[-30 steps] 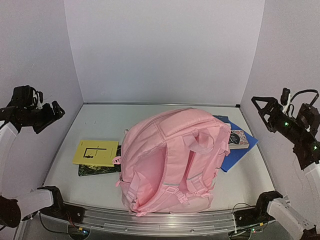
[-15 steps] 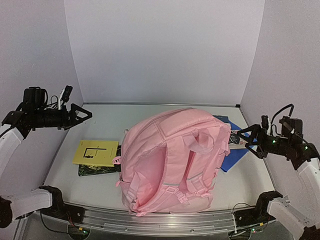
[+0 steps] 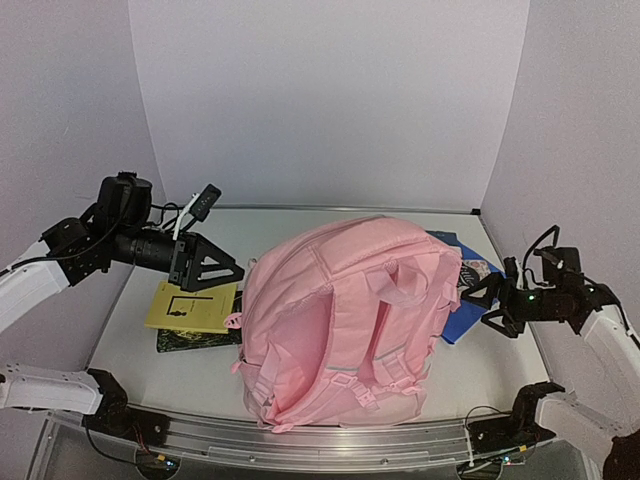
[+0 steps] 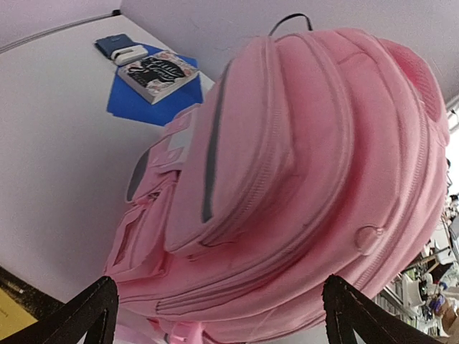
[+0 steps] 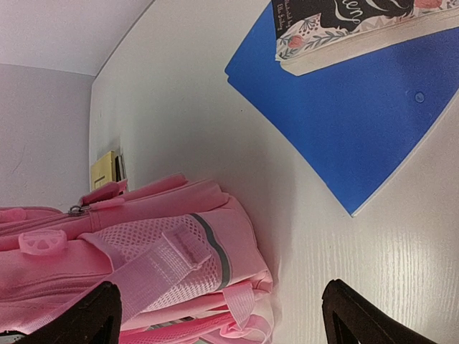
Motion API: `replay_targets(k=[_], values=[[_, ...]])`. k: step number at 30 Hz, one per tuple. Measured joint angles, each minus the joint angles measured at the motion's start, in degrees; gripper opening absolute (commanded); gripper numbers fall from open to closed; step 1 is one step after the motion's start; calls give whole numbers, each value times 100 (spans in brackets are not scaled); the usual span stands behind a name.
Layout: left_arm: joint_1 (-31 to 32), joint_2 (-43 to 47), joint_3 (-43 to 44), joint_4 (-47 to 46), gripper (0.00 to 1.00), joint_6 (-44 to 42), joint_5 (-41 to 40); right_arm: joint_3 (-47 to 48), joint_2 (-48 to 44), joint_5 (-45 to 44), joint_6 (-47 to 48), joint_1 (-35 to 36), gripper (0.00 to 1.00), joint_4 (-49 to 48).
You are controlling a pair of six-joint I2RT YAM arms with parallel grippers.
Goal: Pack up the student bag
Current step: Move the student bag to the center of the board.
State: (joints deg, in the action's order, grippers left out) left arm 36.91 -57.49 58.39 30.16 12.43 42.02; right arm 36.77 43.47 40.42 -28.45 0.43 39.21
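Observation:
The student bag (image 3: 345,320), a large light-pink backpack, lies strap side up in the middle of the table. My left gripper (image 3: 222,268) is open and empty just left of the bag's top, pointing at it. In the left wrist view the bag (image 4: 301,158) fills the frame between my spread fingertips (image 4: 86,315). My right gripper (image 3: 488,303) is open and empty low over the table, just right of the bag. In the right wrist view the bag's mesh strap side (image 5: 143,251) lies ahead of the open gripper (image 5: 219,319).
A yellow book (image 3: 190,305) lies on a dark book (image 3: 195,340) left of the bag. A blue folder (image 3: 485,300) with a floral book (image 3: 478,275) on it lies right of the bag. They also show in the right wrist view: folder (image 5: 358,122), floral book (image 5: 351,29).
Both arms have swung in from the side walls to either side of the bag, and the right one has come down. The bag and books have not moved.

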Motion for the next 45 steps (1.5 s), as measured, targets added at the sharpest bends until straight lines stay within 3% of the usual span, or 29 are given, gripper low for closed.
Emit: replay_targets(k=[8, 10, 13, 14, 18, 25, 35, 41, 45], values=[[988, -526, 401, -279, 98, -98, 313, -4, 414, -25, 0, 0, 98, -337], [1172, -776, 638, -297, 84, -183, 297, -4, 482, -32, 0, 0, 98, -403], [1389, -1069, 882, -409, 33, -276, 281, -4, 538, -51, 0, 0, 98, -486], [1438, -1135, 917, -463, 22, -285, 269, -2, 545, -56, 0, 0, 98, -506], [1519, -1265, 942, -670, 0, -368, 146, 57, 588, -105, 0, 0, 98, -545], [1544, -1267, 942, -876, 0, -494, -562, 433, 971, -257, -12, 0, 98, -740], [1323, -1299, 1144, -841, 0, -471, -3372, 1118, 1784, -617, -8, 143, 98, -1146], [416, -1381, 1335, -567, 0, -268, -4161, 1647, 2648, -1210, -8, 814, 98, -1313], [321, -1405, 1572, -469, 0, -189, -4647, 2025, 3041, -1634, -78, 1401, 98, -1475]])
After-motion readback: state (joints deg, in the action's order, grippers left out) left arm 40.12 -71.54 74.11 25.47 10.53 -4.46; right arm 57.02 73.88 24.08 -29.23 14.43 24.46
